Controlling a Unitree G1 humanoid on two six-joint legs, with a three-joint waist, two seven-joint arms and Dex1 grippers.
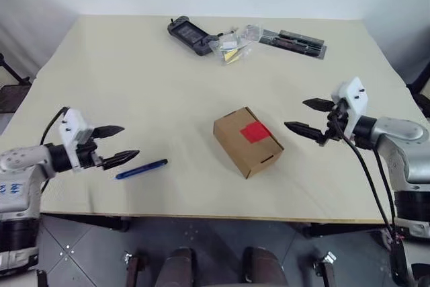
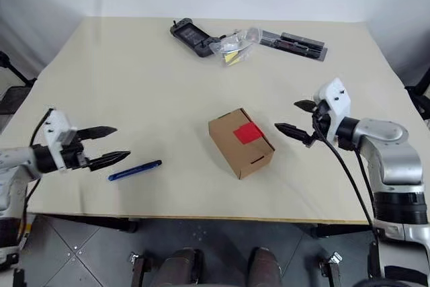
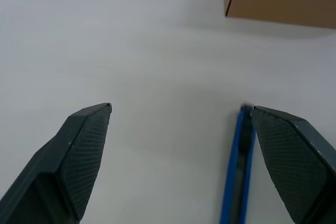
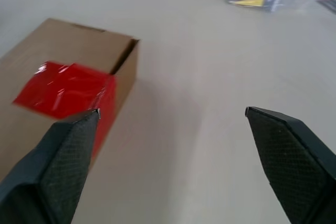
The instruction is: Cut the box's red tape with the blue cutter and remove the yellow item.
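The box [image 1: 247, 142], a small brown carton, lies closed in the middle of the table with the red tape [image 1: 255, 132] across its top seam. The blue cutter [image 1: 141, 169] lies flat on the table to the box's left, near the front edge. My left gripper [image 1: 114, 144] hovers open just left of the cutter, with the cutter [image 3: 237, 171] running beside one of its fingers. My right gripper [image 1: 309, 116] stands open a little to the right of the box, empty; its wrist view shows the tape [image 4: 68, 94] close by. The yellow item is visible in the clear bag.
At the table's far edge lie a black handheld device [image 1: 189, 34], a clear plastic bag with yellowish bits [image 1: 235, 44] and a flat black tool strip [image 1: 294, 42]. The table's front edge [image 1: 201, 217] runs just below the cutter and box.
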